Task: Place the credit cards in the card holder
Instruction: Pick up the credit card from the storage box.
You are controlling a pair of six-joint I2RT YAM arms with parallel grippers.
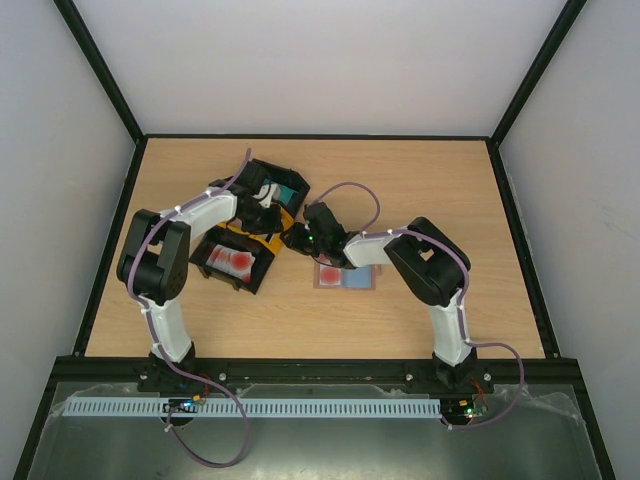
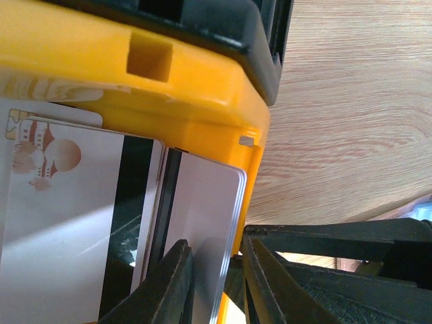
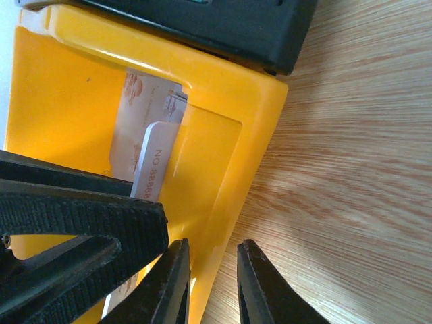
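Note:
In the left wrist view a thin stack of pale credit cards [image 2: 206, 216] leans on edge against the inner wall of a yellow tray [image 2: 169, 88]. My left gripper [image 2: 216, 241] is partly open around that stack, one finger on the card face and the other outside the wall. A snowman-printed card [image 2: 54, 202] lies flat in the tray. My right gripper [image 3: 212, 244] is partly open at the same yellow tray's [image 3: 67, 101] wall, beside a numbered card [image 3: 154, 162]. From above, both grippers [image 1: 268, 212] [image 1: 298, 238] meet at the tray. The brown card holder [image 1: 372, 284] lies flat to the right, with cards on it.
A black tray [image 1: 212, 262] holding a red-and-white card [image 1: 234, 262] sits left of the yellow tray [image 1: 255, 233]. Another black tray [image 1: 262, 170] with a teal card [image 1: 288, 190] stands behind it. Black frame rails border the wooden table [image 1: 430, 190].

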